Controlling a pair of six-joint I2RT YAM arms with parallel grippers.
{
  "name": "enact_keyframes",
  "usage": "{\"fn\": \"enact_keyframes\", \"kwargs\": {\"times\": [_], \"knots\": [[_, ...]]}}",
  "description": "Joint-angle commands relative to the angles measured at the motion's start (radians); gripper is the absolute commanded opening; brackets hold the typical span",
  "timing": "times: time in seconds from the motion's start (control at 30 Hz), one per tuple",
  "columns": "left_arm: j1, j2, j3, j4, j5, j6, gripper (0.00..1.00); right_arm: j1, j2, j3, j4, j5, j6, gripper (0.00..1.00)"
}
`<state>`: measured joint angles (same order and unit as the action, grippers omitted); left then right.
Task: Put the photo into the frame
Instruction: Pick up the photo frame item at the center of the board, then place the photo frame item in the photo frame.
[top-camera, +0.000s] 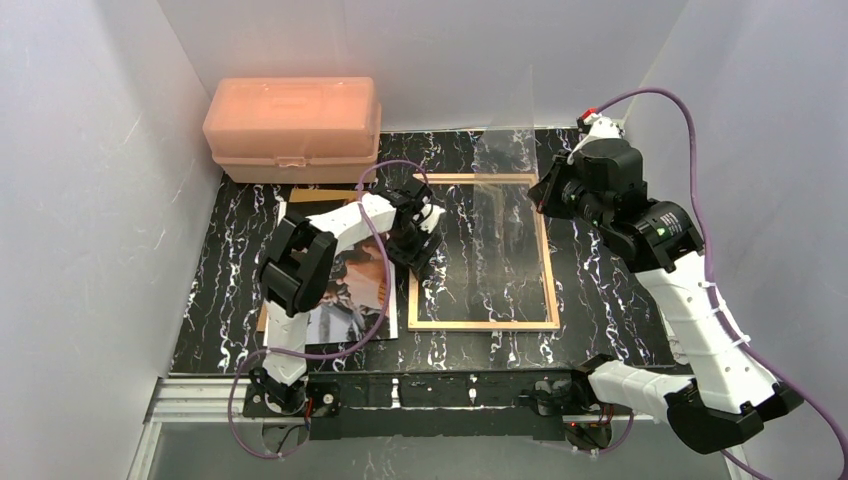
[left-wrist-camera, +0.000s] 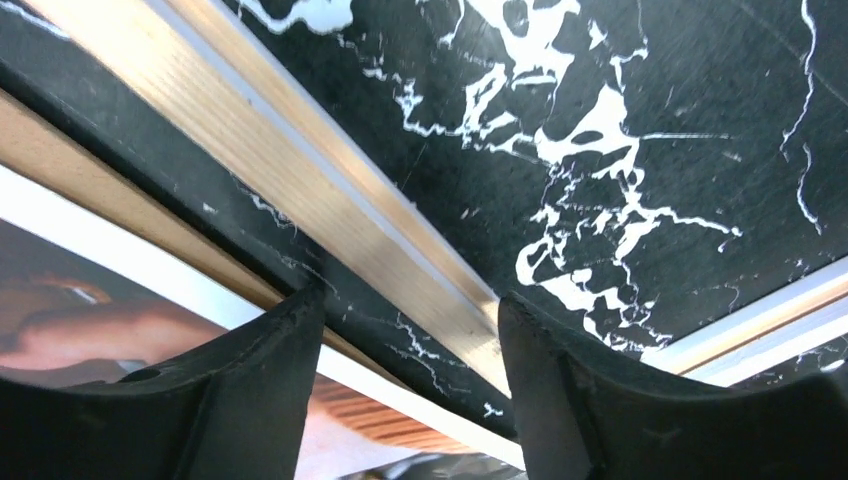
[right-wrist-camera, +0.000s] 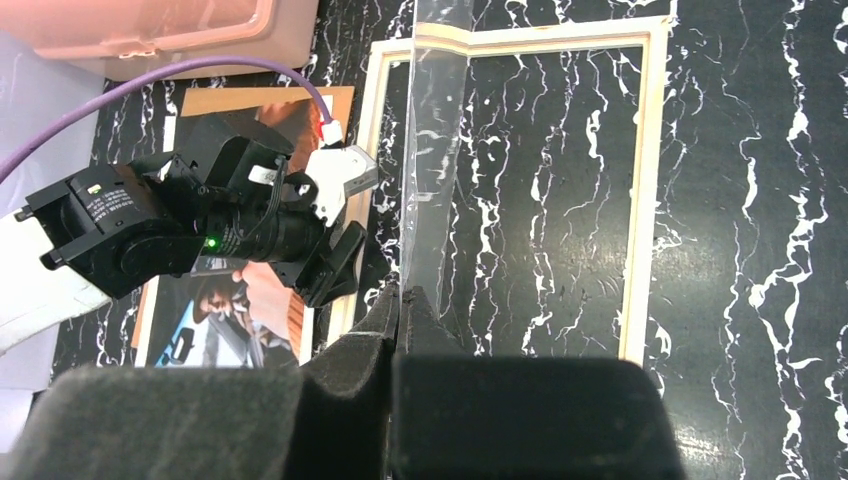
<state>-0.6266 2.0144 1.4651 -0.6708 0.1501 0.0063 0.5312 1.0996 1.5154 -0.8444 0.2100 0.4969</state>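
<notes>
The frame (top-camera: 480, 325) lies flat mid-table, tan wood back up, with bare table showing through its opening. My right gripper (top-camera: 545, 195) (right-wrist-camera: 402, 295) is shut on the clear pane (top-camera: 505, 140) (right-wrist-camera: 435, 150), holding it upright over the frame (right-wrist-camera: 645, 200). The photo (top-camera: 350, 290) (right-wrist-camera: 225, 320) lies face up left of the frame, partly under my left arm. My left gripper (top-camera: 418, 240) (left-wrist-camera: 410, 310) hangs low over the frame's left rail (left-wrist-camera: 300, 170). Its jaws stand apart, with that rail and a strip of table between them. The photo's white border (left-wrist-camera: 150, 270) runs beside the left finger (left-wrist-camera: 270, 390).
A brown backing board (top-camera: 325, 195) (right-wrist-camera: 260, 100) lies under the photo, and its edge (left-wrist-camera: 60, 140) shows in the left wrist view. A pink plastic box (top-camera: 292, 125) (right-wrist-camera: 150, 30) stands at the back left. White walls close in the black marbled table (top-camera: 600, 290).
</notes>
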Motion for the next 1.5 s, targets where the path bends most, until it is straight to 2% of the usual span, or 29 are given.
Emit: {"fn": "enact_keyframes", "kwargs": {"times": [0.0, 0.13, 0.17, 0.27, 0.4, 0.57, 0.7, 0.97, 1.2, 1.37, 1.47], "knots": [[0.031, -0.106, 0.013, -0.109, 0.025, 0.011, 0.69, -0.003, 0.002, -0.002, 0.102, -0.034, 0.015, 0.01], [0.095, -0.213, 0.111, -0.189, 0.156, -0.033, 0.82, -0.004, 0.007, 0.002, 0.143, -0.063, 0.029, 0.01], [0.117, -0.238, 0.134, -0.204, 0.195, -0.044, 0.90, -0.004, 0.003, -0.001, 0.166, -0.077, 0.039, 0.01], [0.210, -0.315, 0.171, -0.209, 0.352, -0.105, 0.98, -0.004, -0.006, -0.019, 0.260, -0.127, 0.082, 0.01], [0.302, -0.408, 0.128, -0.128, 0.569, -0.232, 0.99, -0.004, -0.015, -0.054, 0.408, -0.200, 0.162, 0.01], [0.379, -0.510, -0.003, 0.047, 0.725, -0.382, 0.99, -0.005, -0.027, -0.087, 0.598, -0.286, 0.269, 0.01], [0.445, -0.547, -0.056, 0.127, 0.797, -0.462, 0.98, -0.006, -0.039, -0.094, 0.669, -0.308, 0.332, 0.01], [0.505, -0.601, -0.117, 0.227, 0.882, -0.554, 0.98, -0.008, -0.059, -0.124, 0.750, -0.341, 0.413, 0.01], [0.515, -0.623, -0.127, 0.294, 0.963, -0.632, 0.91, -0.011, -0.069, -0.186, 0.836, -0.382, 0.480, 0.01], [0.526, -0.653, -0.129, 0.388, 0.998, -0.721, 0.72, -0.012, -0.079, -0.221, 0.837, -0.385, 0.479, 0.01], [0.545, -0.655, -0.106, 0.386, 1.021, -0.732, 0.57, -0.012, -0.091, -0.223, 0.817, -0.376, 0.450, 0.01]]}}
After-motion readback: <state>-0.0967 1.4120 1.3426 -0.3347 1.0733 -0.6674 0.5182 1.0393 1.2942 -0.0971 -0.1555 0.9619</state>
